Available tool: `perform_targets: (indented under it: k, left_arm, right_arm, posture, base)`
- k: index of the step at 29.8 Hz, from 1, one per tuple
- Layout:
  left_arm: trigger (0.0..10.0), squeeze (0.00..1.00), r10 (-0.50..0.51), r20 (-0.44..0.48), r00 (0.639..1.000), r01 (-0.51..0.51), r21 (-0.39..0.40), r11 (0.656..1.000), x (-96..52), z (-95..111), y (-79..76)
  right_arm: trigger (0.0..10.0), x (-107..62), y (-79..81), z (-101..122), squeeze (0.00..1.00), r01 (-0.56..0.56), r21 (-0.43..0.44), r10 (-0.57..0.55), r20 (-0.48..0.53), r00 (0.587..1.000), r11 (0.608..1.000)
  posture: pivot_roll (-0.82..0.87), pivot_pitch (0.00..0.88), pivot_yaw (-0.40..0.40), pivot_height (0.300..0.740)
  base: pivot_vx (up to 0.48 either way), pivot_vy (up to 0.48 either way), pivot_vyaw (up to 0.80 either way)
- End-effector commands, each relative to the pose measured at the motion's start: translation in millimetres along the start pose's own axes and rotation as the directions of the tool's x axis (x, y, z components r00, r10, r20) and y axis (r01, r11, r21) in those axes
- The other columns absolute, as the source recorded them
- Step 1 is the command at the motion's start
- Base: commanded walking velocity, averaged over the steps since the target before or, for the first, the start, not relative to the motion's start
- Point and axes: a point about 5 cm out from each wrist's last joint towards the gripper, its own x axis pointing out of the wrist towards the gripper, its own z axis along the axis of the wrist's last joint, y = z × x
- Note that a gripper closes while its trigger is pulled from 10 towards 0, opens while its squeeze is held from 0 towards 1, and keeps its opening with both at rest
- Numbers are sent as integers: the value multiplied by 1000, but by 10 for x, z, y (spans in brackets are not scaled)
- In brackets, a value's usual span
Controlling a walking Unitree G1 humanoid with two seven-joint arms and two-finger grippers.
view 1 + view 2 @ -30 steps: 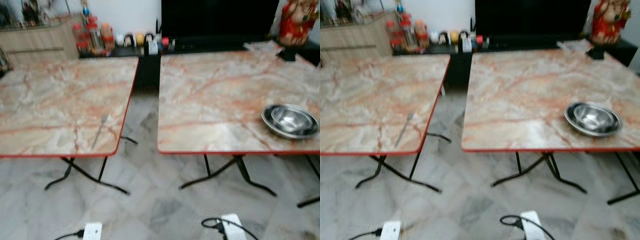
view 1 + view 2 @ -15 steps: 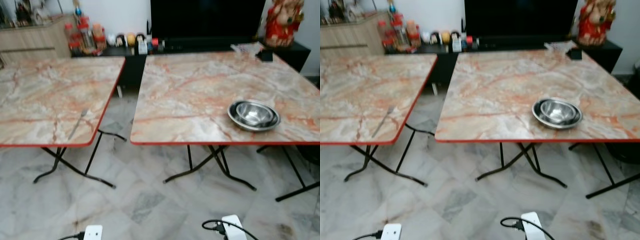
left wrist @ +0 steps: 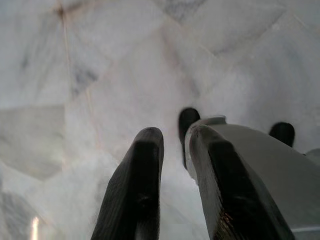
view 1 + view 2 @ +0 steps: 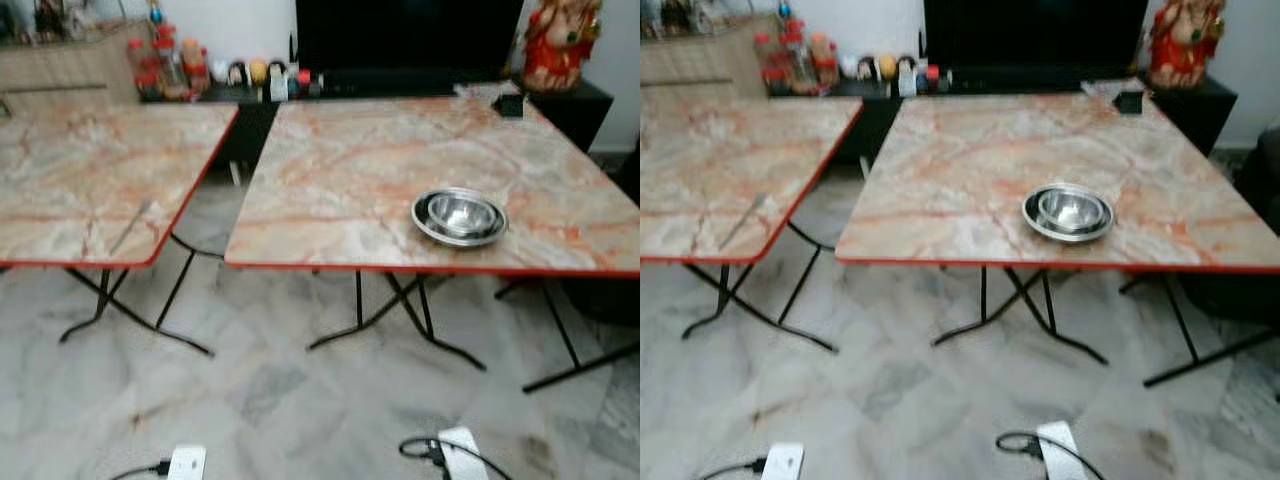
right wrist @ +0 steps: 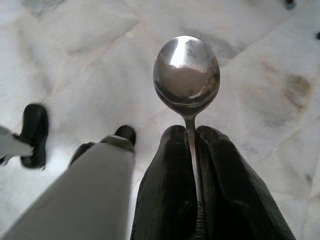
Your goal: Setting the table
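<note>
The right pincer (image 5: 192, 145) is pinching a spoon (image 5: 186, 75) by its handle, bowl out over the floor (image 5: 80, 60). The left pincer (image 3: 175, 145) hangs nearly pressed together, holding nothing. A bowl (image 4: 460, 216) sits on the right table (image 4: 340, 180); a fork (image 4: 130, 226) lies on the left table (image 4: 60, 170).

The right gripper (image 5: 192, 145) hangs pointing down, fingers pinched together at 6 o'clock. The left gripper (image 3: 172, 145) also hangs down, fingers nearly together.
</note>
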Motion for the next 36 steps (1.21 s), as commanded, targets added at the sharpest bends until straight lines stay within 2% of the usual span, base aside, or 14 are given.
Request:
perform_targets:
  k: [1, 5, 28, 36]
  left_arm:
    - [10000, 0, 1, 6, 1000, -1, -30, 1000, 0, 10, 39]
    - [10000, 0, 4, 10, 1000, -4, -31, 1000, 3, 22, 32]
    - [10000, 0, 10, 18, 1000, -10, -25, 1000, 18, 80, 25]
    - [10000, 0, 11, 10, 1000, -11, 6, 1000, 16, 67, 23]
  right_arm:
    - [10000, 9, 9, 85, 0, 0, 2, 0, 24, 1000, 1000]
    - [10000, 10, 0, 101, 0, 3, 3, -3, 28, 1000, 1000]
    - [10000, 16, 11, 148, 0, -1, 14, 0, 34, 999, 1000]
    - [10000, 15, 9, 131, 0, -1, 12, 1, 27, 1000, 1000]
  posture:
    - [-30, 0, 10, 732]
    - [-33, 0, 8, 732]
    - [-30, 0, 4, 732]
    - [-29, 0, 4, 732]
  base:
    - [0, 0, 0]
    - [184, 0, 0]
    - [477, 0, 0]
    - [40, -77, 0]
